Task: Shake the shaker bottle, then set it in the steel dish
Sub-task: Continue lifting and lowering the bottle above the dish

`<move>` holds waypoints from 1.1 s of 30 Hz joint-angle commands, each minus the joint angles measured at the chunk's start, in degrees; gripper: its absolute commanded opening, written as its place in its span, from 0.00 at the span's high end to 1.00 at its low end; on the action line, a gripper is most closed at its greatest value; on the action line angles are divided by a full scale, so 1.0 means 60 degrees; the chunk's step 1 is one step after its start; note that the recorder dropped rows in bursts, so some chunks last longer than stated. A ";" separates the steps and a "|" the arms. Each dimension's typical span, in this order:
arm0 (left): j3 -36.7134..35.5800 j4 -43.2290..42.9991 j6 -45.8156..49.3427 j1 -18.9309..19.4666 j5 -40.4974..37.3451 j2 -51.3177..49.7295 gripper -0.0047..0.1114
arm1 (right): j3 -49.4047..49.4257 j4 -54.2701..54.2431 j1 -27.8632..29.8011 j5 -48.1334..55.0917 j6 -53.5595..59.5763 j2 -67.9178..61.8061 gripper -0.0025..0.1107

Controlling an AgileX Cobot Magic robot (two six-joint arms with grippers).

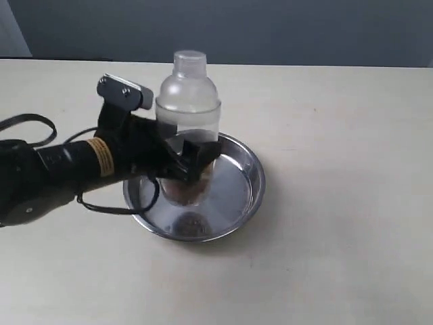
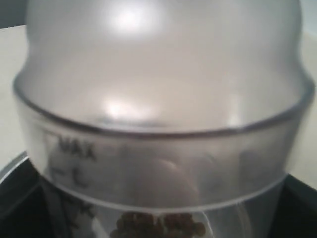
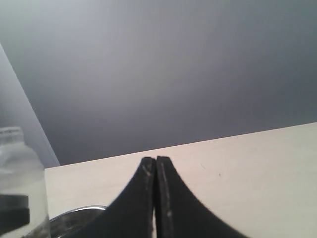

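The shaker bottle (image 1: 187,101) is held upright just above the steel dish (image 1: 250,177), its frosted dome and small cap on top and brown pellets (image 1: 181,191) at its base. My left gripper (image 1: 191,160) reaches in from the left and is shut on the bottle's lower body. The base does not rest on the dish floor. In the left wrist view the bottle (image 2: 158,99) fills the frame, pellets (image 2: 158,227) low inside it, with dark fingers (image 2: 14,203) at its sides. My right gripper (image 3: 156,159) is shut and empty, off to the side of the bottle (image 3: 17,173) and the dish (image 3: 74,213).
The pale table (image 1: 338,257) spreads around the dish on all sides. The left arm and its black cable (image 1: 30,123) lie across the table's left part. A grey wall (image 1: 237,27) runs along the table's far edge.
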State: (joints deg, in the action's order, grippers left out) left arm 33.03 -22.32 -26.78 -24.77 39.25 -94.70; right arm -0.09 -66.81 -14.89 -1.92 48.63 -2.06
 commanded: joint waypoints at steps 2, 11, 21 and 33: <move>0.0991 -0.0947 -0.0167 0.0003 -0.0727 0.1761 0.96 | 0.0015 0.0012 0.0009 -0.0018 0.0034 0.0035 0.99; 0.0494 -0.0438 0.0447 0.0103 -0.1302 0.1159 0.96 | 0.0015 0.0012 0.0009 -0.0021 0.0034 0.0035 0.99; -0.0024 -0.1145 -0.0713 0.0321 -0.0793 0.1305 0.96 | 0.0015 0.0012 0.0009 0.0017 0.0034 0.0035 0.99; 0.0111 -0.1376 -0.0496 0.0108 -0.0889 0.1179 0.96 | 0.0015 0.0012 0.0009 -0.0005 0.0034 0.0035 0.99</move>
State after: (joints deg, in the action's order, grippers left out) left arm 36.86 -30.37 -29.11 -23.50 35.24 -81.88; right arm -0.09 -66.81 -14.89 -1.81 48.63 -2.06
